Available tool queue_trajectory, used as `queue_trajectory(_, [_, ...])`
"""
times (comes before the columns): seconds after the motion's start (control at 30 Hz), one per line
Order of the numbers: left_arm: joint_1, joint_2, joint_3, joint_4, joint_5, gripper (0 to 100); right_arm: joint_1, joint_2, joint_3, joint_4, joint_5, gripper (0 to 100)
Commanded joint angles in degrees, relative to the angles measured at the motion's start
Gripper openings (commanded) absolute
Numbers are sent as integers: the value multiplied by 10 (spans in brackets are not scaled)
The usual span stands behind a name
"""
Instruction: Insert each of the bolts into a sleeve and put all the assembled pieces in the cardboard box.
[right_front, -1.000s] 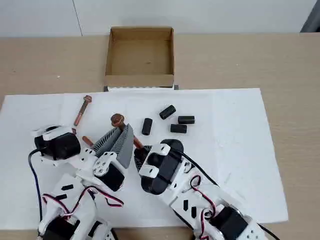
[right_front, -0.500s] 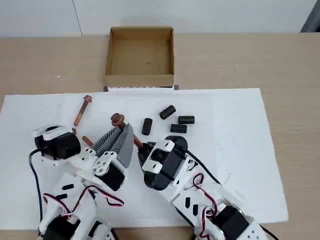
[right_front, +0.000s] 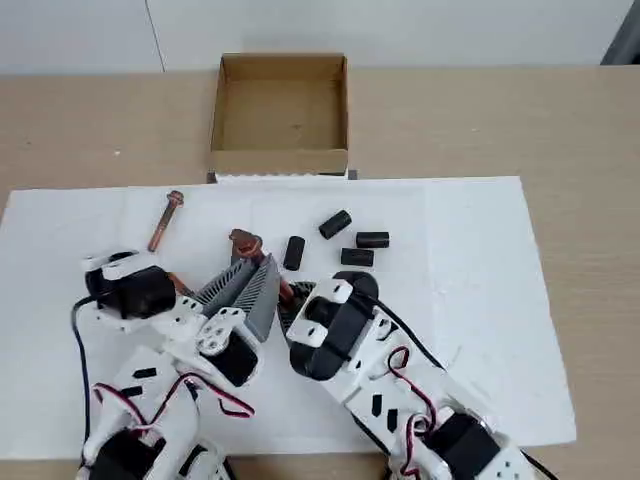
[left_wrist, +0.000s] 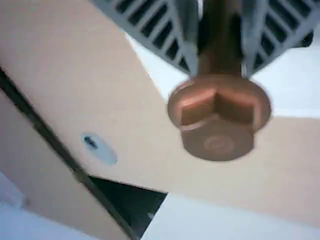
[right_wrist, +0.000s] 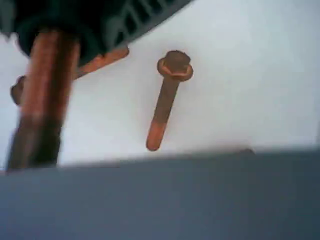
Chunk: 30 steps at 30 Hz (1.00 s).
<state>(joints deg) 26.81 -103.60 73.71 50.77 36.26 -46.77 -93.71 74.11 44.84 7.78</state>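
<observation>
Over the last second our left gripper (right_front: 252, 268) has slid toward the right gripper (right_front: 288, 300), so the gap between them has closed up. Left is pinching the copper bolt (left_wrist: 218, 112) by its shank, with the head poking out past the tips. Right looks clamped on a dark sleeve (right_wrist: 60, 22) with the shank running through it, so we reckon this pair's basically mated. Room's tight though: a loose sleeve (right_front: 293, 252) sits just beyond the bolt head. The cardboard box (right_front: 282, 160) is well ahead of both grippers, front wall toward them, with bare paper (right_front: 260, 205) between.
</observation>
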Motion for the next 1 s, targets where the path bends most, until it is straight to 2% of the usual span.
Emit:
queue_trajectory(0.0, [12,-4,2,25,-18,6,1,-8,-35,-15,4,3])
queue_trajectory(0.1, [19,-4,1,40,-31,6,2,-8,-35,-15,4,3])
queue_trajectory(0.3, [94,-4,1,101,-79,6,2,-8,-35,-15,4,3])
queue_trajectory(0.43, [111,-4,1,127,-98,6,2,-9,-35,-15,4,3])
queue_trajectory(0.63, [106,-4,1,124,-116,8,2,-9,-35,-15,4,3])
queue_trajectory(0.7, [85,-4,1,125,-117,20,2,-9,-35,-15,4,3])
queue_trajectory(0.87, [31,-4,2,127,-150,159,2,-9,-35,-15,21,3])
queue_trajectory(0.97, [22,-4,0,127,-158,182,2,-9,-34,-15,20,3])
